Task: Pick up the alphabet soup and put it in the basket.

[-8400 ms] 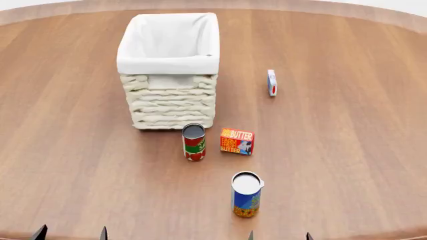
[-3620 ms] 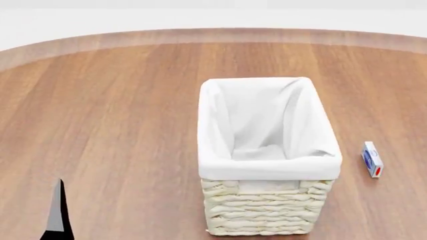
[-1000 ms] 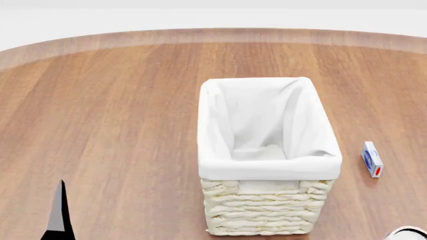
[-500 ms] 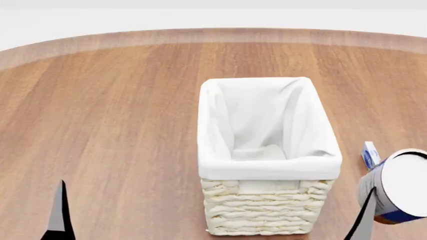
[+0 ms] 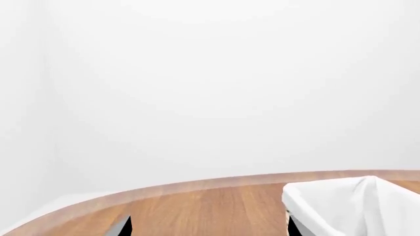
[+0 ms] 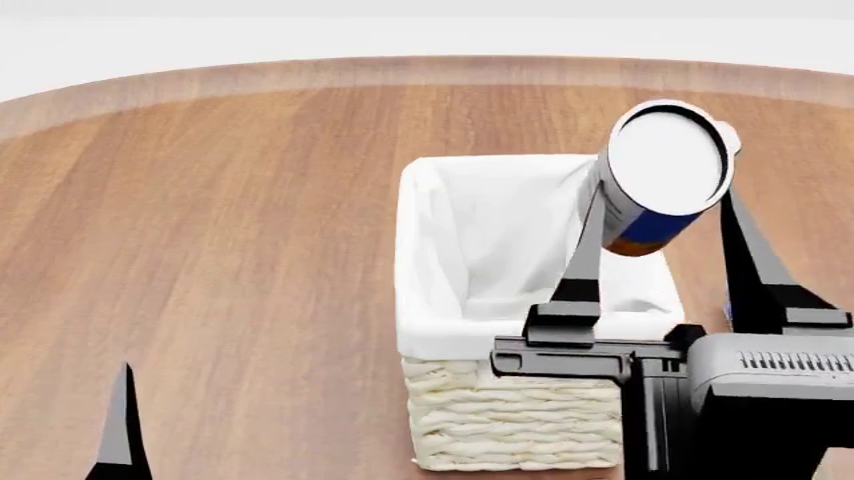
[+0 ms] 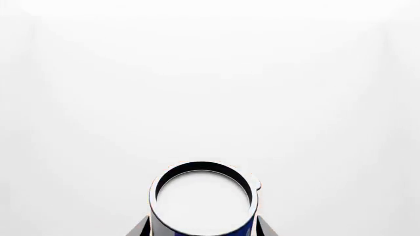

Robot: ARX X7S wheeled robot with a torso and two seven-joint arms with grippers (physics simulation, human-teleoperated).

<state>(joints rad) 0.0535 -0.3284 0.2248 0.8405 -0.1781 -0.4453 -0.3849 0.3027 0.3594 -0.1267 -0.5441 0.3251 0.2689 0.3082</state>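
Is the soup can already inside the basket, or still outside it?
Outside: the right pincer holds the soup can above the basket.

- Light is bright, even and diffuse in all three views, with no single source evident.
- Both wrist views are mostly featureless white, near blown out.
- The table (image 6: 200, 220) shows a soft pale sheen along its far edge, upper frame.
- Shadows are faint; only gentle grey folds inside the basket (image 6: 521, 260).
- Edges render crisp, without blur or distortion.

One can (image 6: 663, 175), one basket (image 6: 514, 420)
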